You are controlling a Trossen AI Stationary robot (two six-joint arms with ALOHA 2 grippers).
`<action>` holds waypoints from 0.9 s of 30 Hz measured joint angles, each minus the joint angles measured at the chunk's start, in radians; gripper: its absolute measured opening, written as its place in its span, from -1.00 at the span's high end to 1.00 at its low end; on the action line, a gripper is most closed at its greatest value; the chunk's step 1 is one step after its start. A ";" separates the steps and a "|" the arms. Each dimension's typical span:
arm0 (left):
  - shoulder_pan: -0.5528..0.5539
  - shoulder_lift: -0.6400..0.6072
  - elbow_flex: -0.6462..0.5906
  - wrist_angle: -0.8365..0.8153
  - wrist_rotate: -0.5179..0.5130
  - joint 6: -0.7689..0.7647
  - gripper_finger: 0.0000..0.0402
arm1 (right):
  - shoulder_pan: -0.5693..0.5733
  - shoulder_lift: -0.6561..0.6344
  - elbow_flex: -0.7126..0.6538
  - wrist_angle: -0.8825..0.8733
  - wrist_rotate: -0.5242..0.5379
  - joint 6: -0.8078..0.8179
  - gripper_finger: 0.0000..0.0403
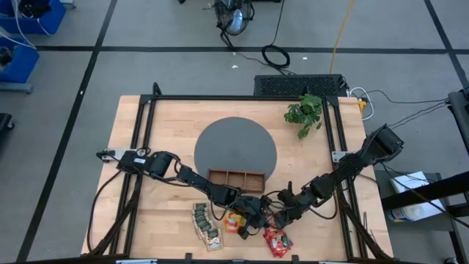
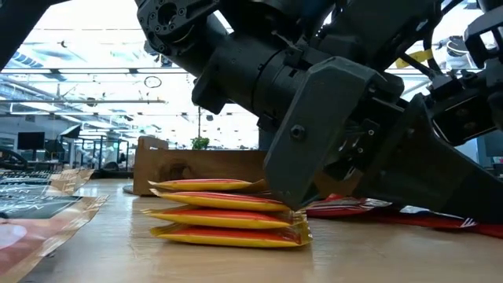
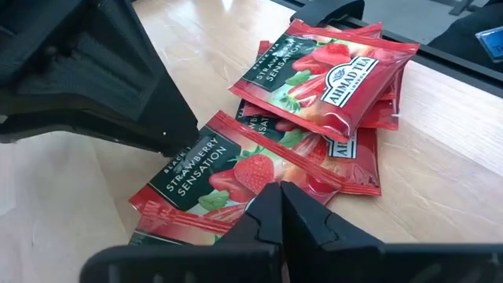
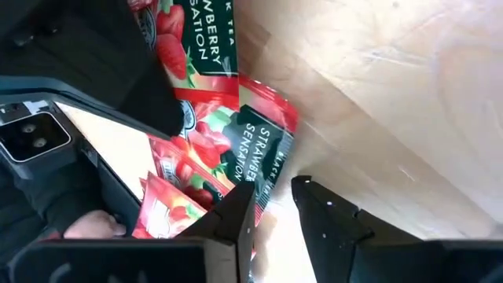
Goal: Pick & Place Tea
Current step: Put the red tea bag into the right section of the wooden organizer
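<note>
The tea lies near the table's near edge in three heaps: dark green sachets [image 1: 207,224], a stack of orange-yellow sachets [image 1: 234,220] [image 2: 228,214], and red sachets [image 1: 277,241] [image 3: 326,75]. My left gripper [image 1: 253,215] [image 3: 280,208] is shut and low between the orange stack and the red heap, its tips over a red sachet [image 3: 228,177]. My right gripper [image 1: 275,219] [image 4: 275,196] is open, facing it from the right. One end of a red sachet [image 4: 263,153] reaches to one of its fingers. My left gripper points its shut fingertips [image 3: 263,206] down and slanting from the table's left at the near edge of a flat-lying red sachet [image 3: 236,196]; whether they touch it, I cannot tell. My right gripper has a red sachet's end [image 4: 259,189] beside one finger [image 4: 236,216]; touching or apart, I cannot tell.
The brown wooden tray [image 1: 236,178] sits just behind the grippers, on the near rim of a round grey mat [image 1: 234,147]. A small green plant [image 1: 304,114] stands at the far right. Black frame rails [image 1: 143,147] run along the table's sides. The two grippers are close together.
</note>
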 joint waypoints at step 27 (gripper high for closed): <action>0.012 0.002 -0.001 0.019 0.006 0.000 0.87 | -0.018 0.085 -0.001 0.115 0.032 -0.203 0.96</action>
